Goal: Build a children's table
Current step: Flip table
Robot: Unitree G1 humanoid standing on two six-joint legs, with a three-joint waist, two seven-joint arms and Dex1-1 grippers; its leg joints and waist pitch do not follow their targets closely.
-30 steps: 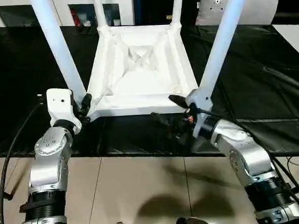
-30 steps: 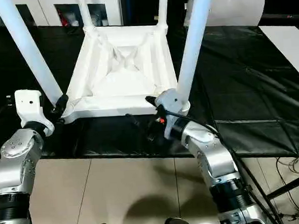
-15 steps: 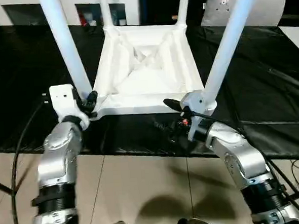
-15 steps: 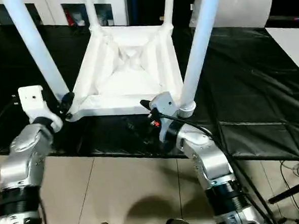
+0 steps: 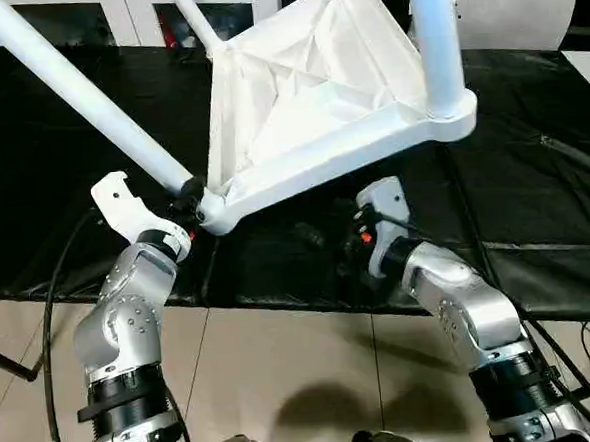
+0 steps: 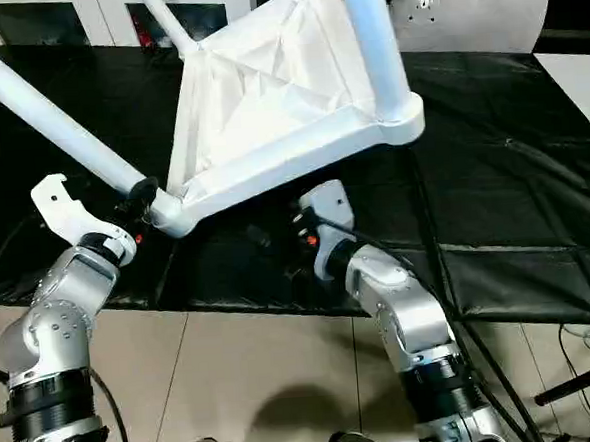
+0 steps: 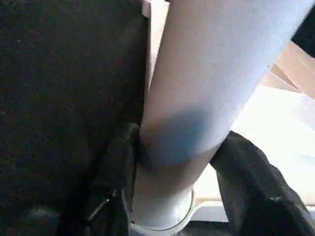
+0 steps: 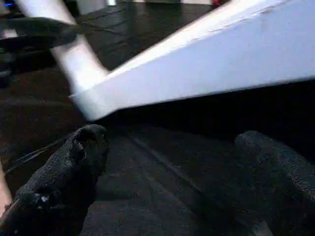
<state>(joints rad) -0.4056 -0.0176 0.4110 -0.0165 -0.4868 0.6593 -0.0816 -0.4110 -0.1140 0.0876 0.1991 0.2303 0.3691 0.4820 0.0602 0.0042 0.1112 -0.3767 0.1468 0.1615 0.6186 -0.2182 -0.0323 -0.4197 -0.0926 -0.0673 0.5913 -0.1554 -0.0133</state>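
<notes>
Children's table sat upside down and tilted on the black-covered table – ribbed underside facing the head camera, legs fitted in the corner sockets. The near left corner was low, at or near the black cover; the near right corner was raised well clear of it.

Left claw was clamped round the near left leg just above its socket – the wrist view showed a black finger on each side of the tube. That leg's long axis ran from the socket up and away to the robot's left, steeply slanted, not upright.

Right claw was spread wide with nothing in it, low over the black cover, under the raised front edge of the tabletop. In the eye views the right wrist sat below and a bit left of the raised corner, not touching it. The near right leg rose from that corner, above and slightly right of the free claw.

Judgement: the table was being tipped over toward its feet, pivoting on the left-held corner. The left arm carried it alone; the next move likely depends on the right claw reaching up to the lifted edge or the right leg, the nearest part to it.
</notes>
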